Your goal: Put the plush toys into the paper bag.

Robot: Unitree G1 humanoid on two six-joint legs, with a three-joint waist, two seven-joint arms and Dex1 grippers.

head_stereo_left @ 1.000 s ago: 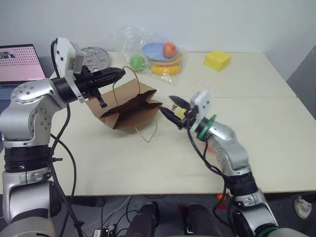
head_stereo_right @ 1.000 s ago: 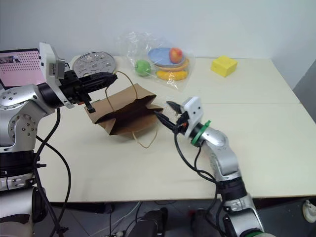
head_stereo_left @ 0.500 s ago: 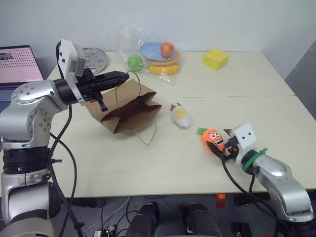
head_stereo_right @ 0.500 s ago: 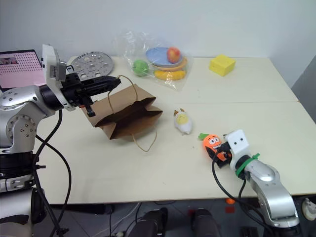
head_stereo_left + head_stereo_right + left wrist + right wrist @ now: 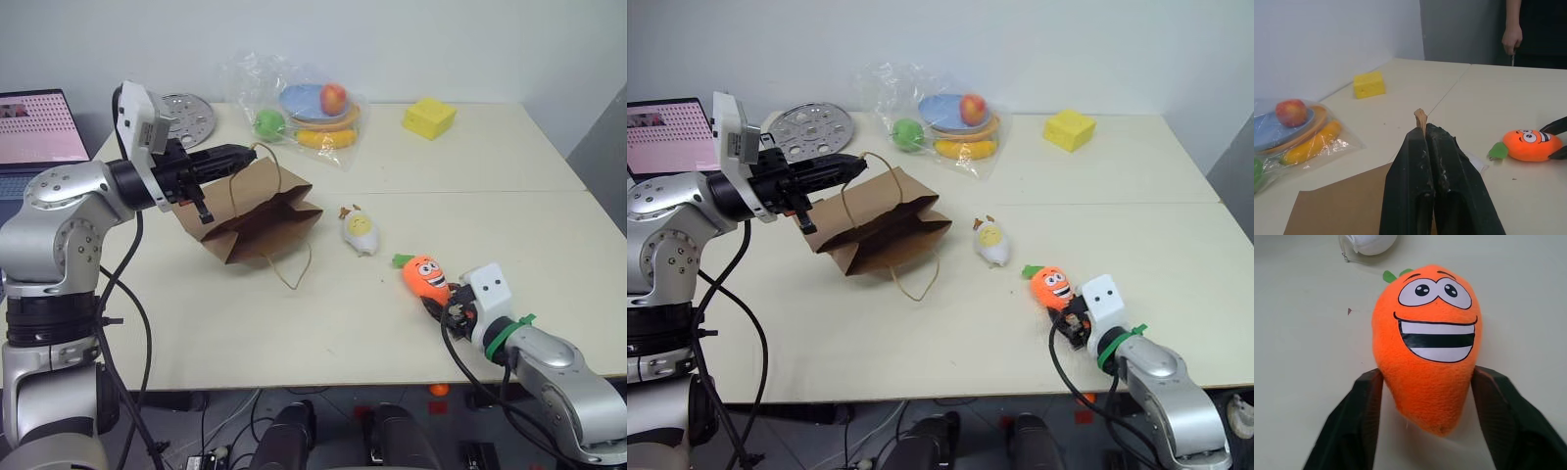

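The brown paper bag lies tilted on the table, its mouth facing right. My left gripper is shut on its upper cord handle and holds that handle up; the pinched cord shows at the fingertips. The orange carrot plush toy lies face up near the table's front right. My right gripper is closed around its narrow end, one finger pressed to each side. The white-and-yellow plush toy lies between the bag and the carrot, with nothing touching it.
At the back stand a clear plastic bag of fruit and plates, a yellow sponge block and a metal disc. A laptop sits at far left. A person stands beyond the table's far end.
My right arm swung from beside the bag's mouth down and right to the carrot, and its fingers have closed in on it. The left gripper and bag stayed put.
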